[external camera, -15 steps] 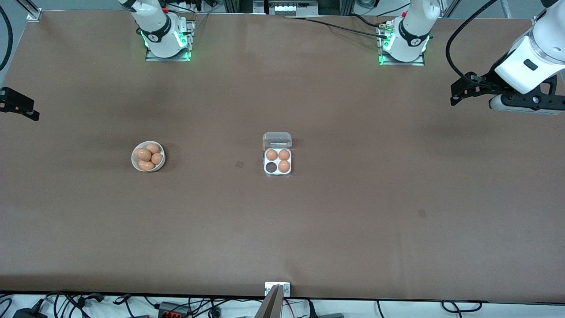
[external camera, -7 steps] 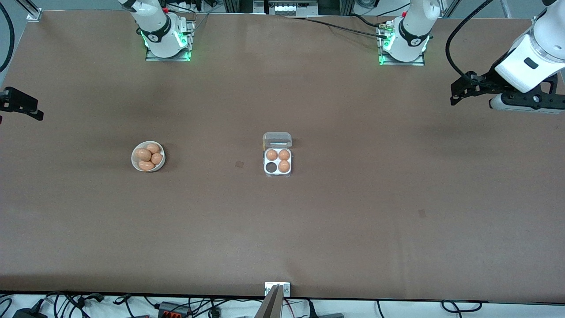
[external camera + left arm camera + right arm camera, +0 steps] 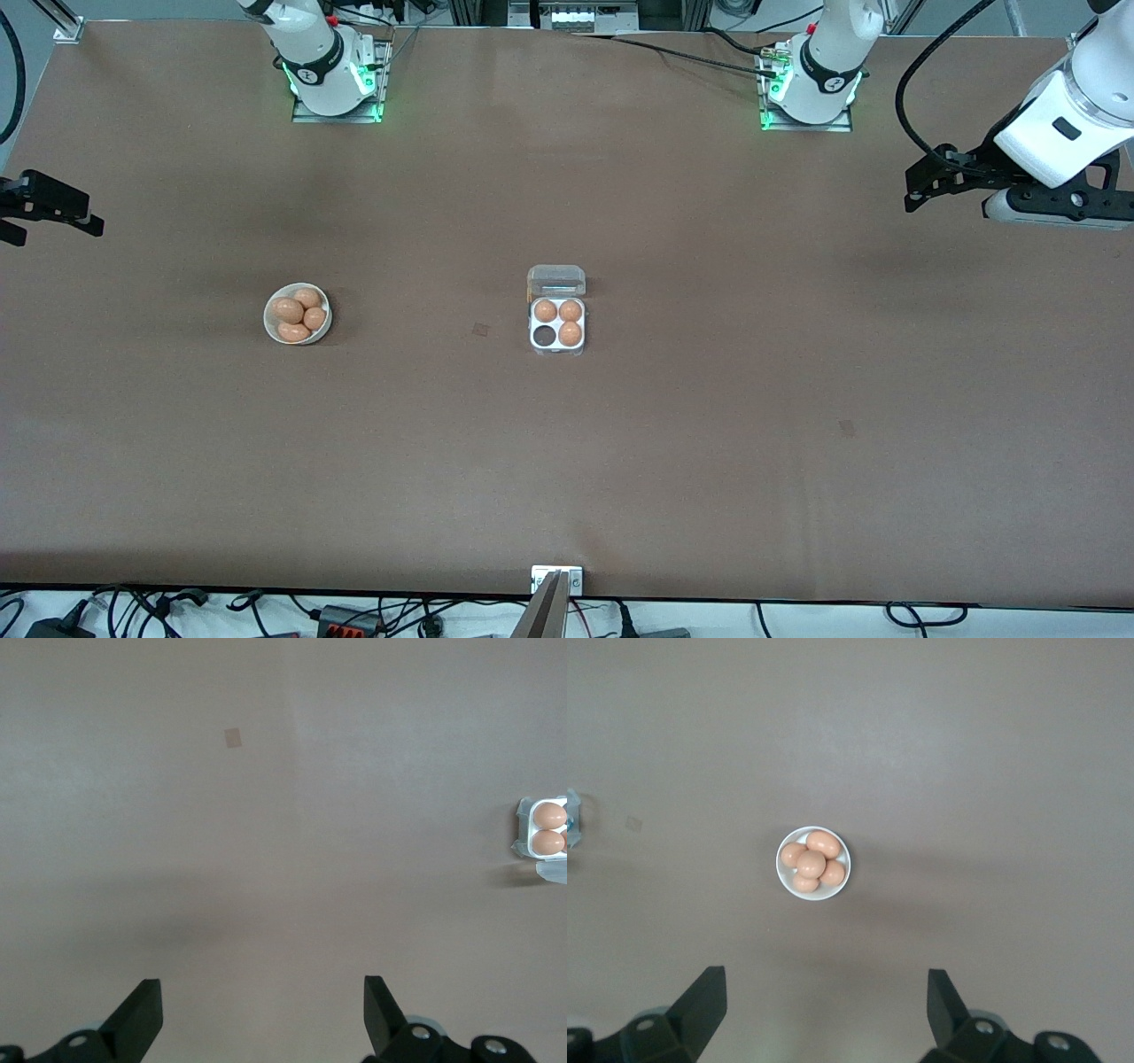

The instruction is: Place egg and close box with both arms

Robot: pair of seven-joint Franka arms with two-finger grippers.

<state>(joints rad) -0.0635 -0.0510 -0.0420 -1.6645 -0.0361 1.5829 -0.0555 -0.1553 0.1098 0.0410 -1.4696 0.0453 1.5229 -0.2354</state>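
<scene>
The box (image 3: 557, 351) stands in the middle of the table, its clear lid (image 3: 556, 282) open and tipped back toward the robots' bases. Three orange-brown eggs fill three cells; one cell (image 3: 542, 336) nearer the front camera is empty. Several more eggs (image 3: 288, 309) lie in a round white bowl (image 3: 267, 316) toward the right arm's end. My right gripper (image 3: 53, 217) hangs open and empty over that table end; its wrist view shows the bowl (image 3: 817, 896) between the open fingers' line (image 3: 824, 992). My left gripper (image 3: 917, 188) is open and empty over the left arm's end (image 3: 261, 1005); the box (image 3: 523, 827) shows at its view's edge.
Two small dark patches mark the brown table, one beside the box (image 3: 480, 330) and one nearer the front camera toward the left arm's end (image 3: 847, 428). A metal bracket (image 3: 556, 579) sits at the table's front edge.
My right gripper has moved a little inward over the table, toward the bowl's side. The left arm has barely moved. Box, bowl and eggs are unchanged.
</scene>
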